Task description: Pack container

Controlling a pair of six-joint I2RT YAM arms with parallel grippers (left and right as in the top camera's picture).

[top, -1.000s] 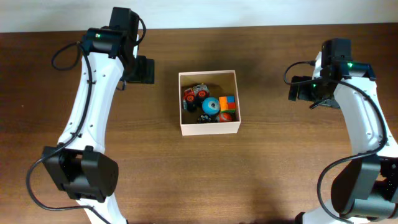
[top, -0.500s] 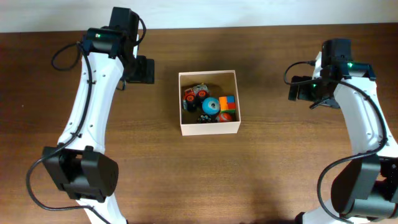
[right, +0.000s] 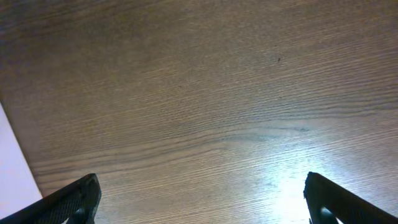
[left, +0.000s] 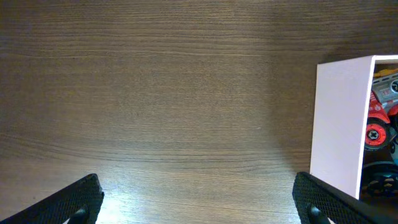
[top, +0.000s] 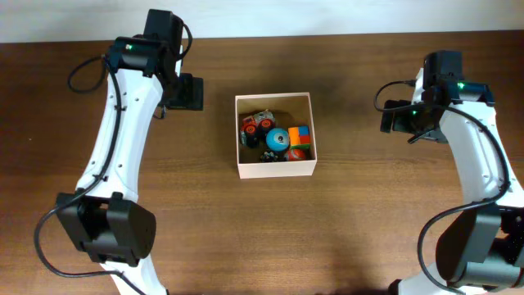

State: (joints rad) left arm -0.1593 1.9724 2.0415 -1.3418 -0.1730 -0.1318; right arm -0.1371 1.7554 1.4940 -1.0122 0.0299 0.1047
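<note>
Packing looks done or nearly so, by my reading: the box (top: 275, 170) sits mid-tabletop (top: 344, 229) with toys heaped inside, and no loose toy shows on the wood around it in any view. The left fingers (left: 81, 198) hang left of the box, near its white outer wall, spread wide and holding nothing. The right fingers (right: 78, 199) are well to its right, equally wide and empty. All that seems left is for the arms to pull back. Count: one box and two arms. Inside the box are one red-wheeled truck (top: 257, 123), one blue round toy (top: 277, 139), one orange-and-green block (top: 300, 134), one red ball (top: 298, 153), and dark bits (top: 268, 155) too small to count.
</note>
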